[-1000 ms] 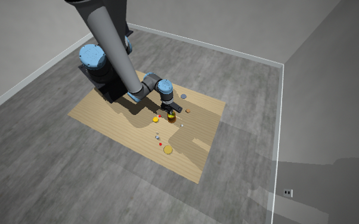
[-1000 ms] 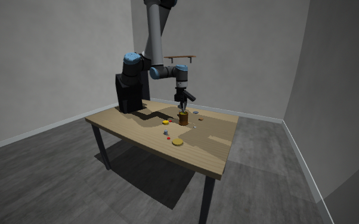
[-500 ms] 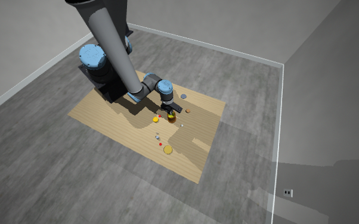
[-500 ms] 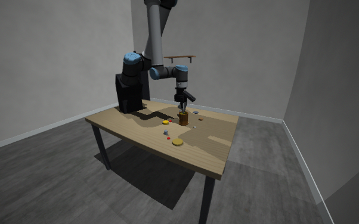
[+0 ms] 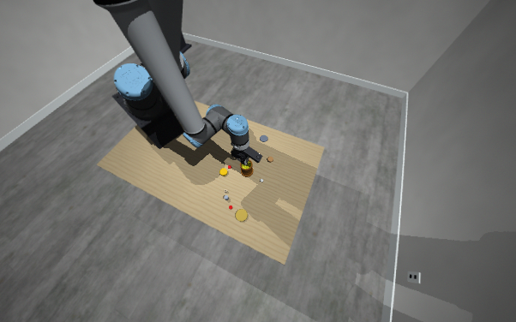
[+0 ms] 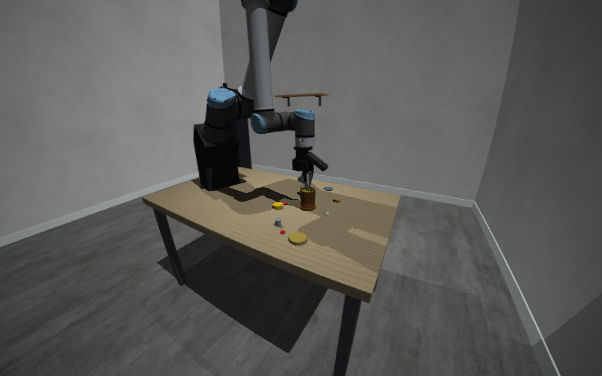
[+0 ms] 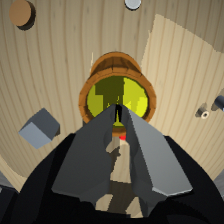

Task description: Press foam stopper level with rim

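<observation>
A brown jar [image 5: 247,169] stands upright near the middle of the wooden table; it also shows in the exterior view [image 6: 308,200] and the wrist view [image 7: 118,90]. A yellow foam stopper [image 7: 119,100] fills its mouth, inside the brown rim. My gripper [image 7: 117,105] points straight down over the jar, shut, with nothing between the fingers. Its closed tips rest on the middle of the stopper. The gripper also shows in the top and exterior views [image 5: 245,163] [image 6: 307,184]. I cannot tell how far the stopper's top sits below the rim.
Small items lie around the jar: a yellow disc [image 5: 224,171], a red dot [image 5: 229,167], a brown disc [image 5: 270,159], a grey disc [image 5: 264,138], a white bead [image 5: 261,180], a large tan disc [image 5: 241,215]. A grey cube [image 7: 39,128] lies left of the jar in the wrist view.
</observation>
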Controlling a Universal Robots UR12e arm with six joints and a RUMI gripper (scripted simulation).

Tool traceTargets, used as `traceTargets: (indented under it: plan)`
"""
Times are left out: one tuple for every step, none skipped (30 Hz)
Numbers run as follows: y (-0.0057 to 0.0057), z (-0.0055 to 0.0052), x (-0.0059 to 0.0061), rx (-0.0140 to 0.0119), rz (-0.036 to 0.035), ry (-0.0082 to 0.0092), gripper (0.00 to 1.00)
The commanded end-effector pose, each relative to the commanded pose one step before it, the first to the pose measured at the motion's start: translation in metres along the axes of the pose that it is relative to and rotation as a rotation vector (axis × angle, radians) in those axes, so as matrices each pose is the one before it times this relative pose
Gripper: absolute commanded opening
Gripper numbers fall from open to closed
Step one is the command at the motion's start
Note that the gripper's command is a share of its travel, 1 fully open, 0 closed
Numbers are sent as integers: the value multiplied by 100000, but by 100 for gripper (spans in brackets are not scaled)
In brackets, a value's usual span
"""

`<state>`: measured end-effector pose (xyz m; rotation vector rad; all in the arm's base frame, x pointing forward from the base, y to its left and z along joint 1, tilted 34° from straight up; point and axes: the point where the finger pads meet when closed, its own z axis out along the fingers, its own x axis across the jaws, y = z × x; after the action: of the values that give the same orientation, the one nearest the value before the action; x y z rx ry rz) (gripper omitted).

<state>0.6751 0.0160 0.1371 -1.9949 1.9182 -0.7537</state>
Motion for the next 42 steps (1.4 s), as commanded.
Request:
traceTargets:
  plan:
    - [-35,-34,-8,83,-12,-1,0]
    - [0,0,0,0,0,0,0]
    - [0,0,0,0,0,0,0]
    - [0,0,0,0,0,0,0]
    - [0,0,0,0,0,0,0]
    - [0,0,0,0,0,0,0]
    - [0,0,0,0,0,0,0]
    - [0,0,0,0,0,0,0]
    - [0,0,0,0,0,0,0]
    - [0,0,0,0,0,0,0]
    - [0,0,0,0,0,0,0]
    - [0,0,0,0,0,0,0]
    - [0,0,0,0,0,0,0]
    - [0,0,0,0,0,0,0]
    - [0,0,0,0,0,0,0]
    - [0,0,0,0,0,0,0]
    - [0,0,0,0,0,0,0]
    - [0,0,0,0,0,0,0]
    - [0,0,0,0,0,0,0]
    - [0,0,0,0,0,0,0]
    - [0,-1,0,0,0,0,0]
    - [0,0,0,0,0,0,0]
    - [0,0,0,0,0,0,0]
    - [0,-9,0,0,0,0,0]
    - [0,-23,0,0,0,0,0]
    - [0,-42,0,0,0,0,0]
    - [0,-65,0,0,0,0,0]
    - [0,-91,0,0,0,0,0]
    - [0,-118,0,0,0,0,0]
    - [0,-146,0,0,0,0,0]
    - [0,-173,0,0,0,0,0]
    - [0,-199,0,0,0,0,0]
    - [0,-224,0,0,0,0,0]
    - [0,-246,0,0,0,0,0]
    - [0,-266,0,0,0,0,0]
    - [1,-281,0,0,0,0,0]
    - [0,-294,0,0,0,0,0]
    - [0,-302,0,0,0,0,0]
    - [0,0,0,0,0,0,0]
    - [0,0,0,0,0,0,0]
    - [1,-306,0,0,0,0,0]
    - [-1,-306,0,0,0,0,0]
